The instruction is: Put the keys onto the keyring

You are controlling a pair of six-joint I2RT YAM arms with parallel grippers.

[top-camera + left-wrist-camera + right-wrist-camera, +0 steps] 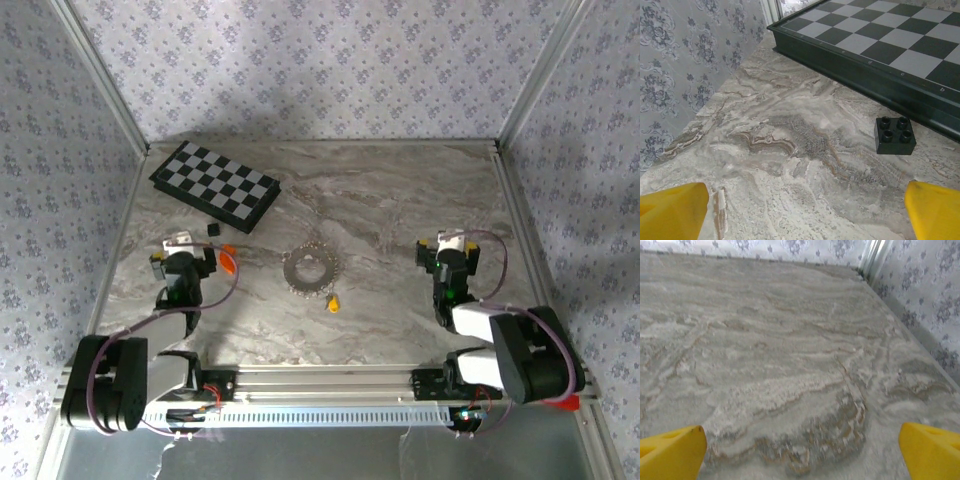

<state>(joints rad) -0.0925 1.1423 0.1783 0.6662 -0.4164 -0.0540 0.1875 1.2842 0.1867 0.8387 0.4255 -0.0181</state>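
Keys (332,303), which we see as one small yellow-gold piece, lie on the marble table (400,200) at five o'clock of the keyring (309,270), just beside its toothed rim; whether the two touch we cannot tell. We find the keyring lying flat near the table's middle, a broad dark-grey ring with small silver pieces fanned round it. Our left claw (183,250) (805,215) sits at nine o'clock of the keyring, well apart from it, and its yellow fingertips (670,212) stand wide at the lower corners of the wrist view, with bare marble between them. An orange curved piece (228,260) lies just beside this claw at three o'clock, a black brick (211,229) (895,135) at one o'clock, and past the brick the checkerboard (215,186) (880,45). Our right claw (447,247) (800,455) sits at three o'clock of the keyring, well apart, its jaws spread wide and empty over bare table.
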